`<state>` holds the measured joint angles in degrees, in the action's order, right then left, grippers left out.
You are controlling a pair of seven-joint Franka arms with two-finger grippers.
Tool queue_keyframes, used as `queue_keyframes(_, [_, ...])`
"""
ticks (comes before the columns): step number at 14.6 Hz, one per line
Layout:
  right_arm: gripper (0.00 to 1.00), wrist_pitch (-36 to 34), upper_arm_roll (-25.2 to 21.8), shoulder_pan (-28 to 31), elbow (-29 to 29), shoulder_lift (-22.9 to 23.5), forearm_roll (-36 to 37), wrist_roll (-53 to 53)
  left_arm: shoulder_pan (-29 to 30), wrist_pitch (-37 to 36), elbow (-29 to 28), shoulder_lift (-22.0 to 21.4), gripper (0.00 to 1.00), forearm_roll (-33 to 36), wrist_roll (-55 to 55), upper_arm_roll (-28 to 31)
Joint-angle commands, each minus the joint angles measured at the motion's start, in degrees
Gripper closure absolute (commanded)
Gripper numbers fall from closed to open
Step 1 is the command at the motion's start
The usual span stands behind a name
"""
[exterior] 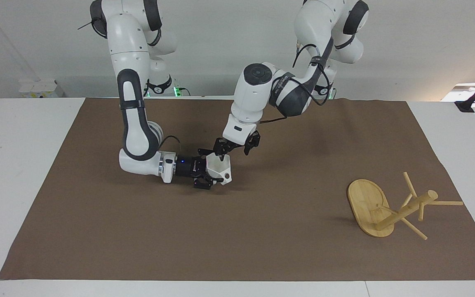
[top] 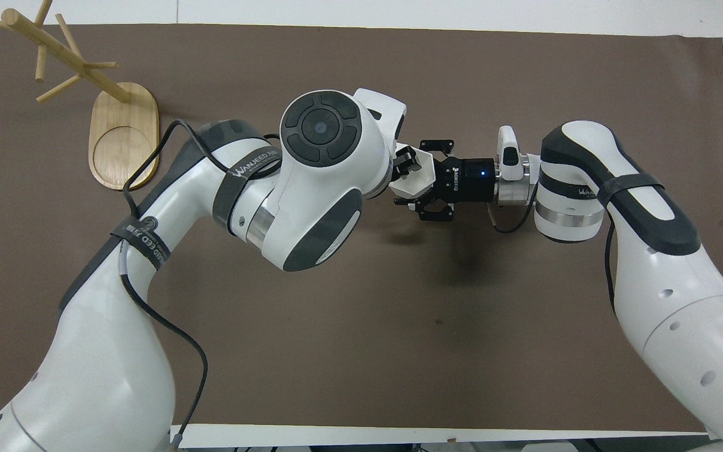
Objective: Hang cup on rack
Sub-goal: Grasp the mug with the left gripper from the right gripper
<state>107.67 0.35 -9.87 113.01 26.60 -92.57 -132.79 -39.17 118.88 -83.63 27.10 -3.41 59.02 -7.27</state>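
over mid-mat, cup [exterior: 219,166] between grippers

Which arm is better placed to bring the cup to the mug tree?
Left, probably. The left end effector is open over the cup, which the right end effector grips. The bamboo mug tree stands toward the left arm's end.

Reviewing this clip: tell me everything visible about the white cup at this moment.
The cup is small, white and faceted, matte like plastic, with an angular open mouth facing up and a side handle with a hole pointing away from the right arm. The right gripper, lying level above the brown mat, is shut on its side and holds it near the table's middle. The left gripper hangs open over its rim, one finger dipping into the mouth. The overhead view shows it partly covered by the left arm.
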Motion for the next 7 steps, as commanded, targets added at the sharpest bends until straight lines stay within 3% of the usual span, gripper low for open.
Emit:
queue_keyframes(1, [0.87,2.0,-0.2,-2.1,1.2,-1.4,-3.0,1.3,-2.3,0.0,1.7,1.6,0.97,0.7,4.0,1.3])
queue_keyframes(7, [0.85,2.8,-0.2,-2.1,1.3,-1.4,-3.5,1.3,-1.4,1.2,1.5,1.6,1.0,3.5,2.8,1.4])
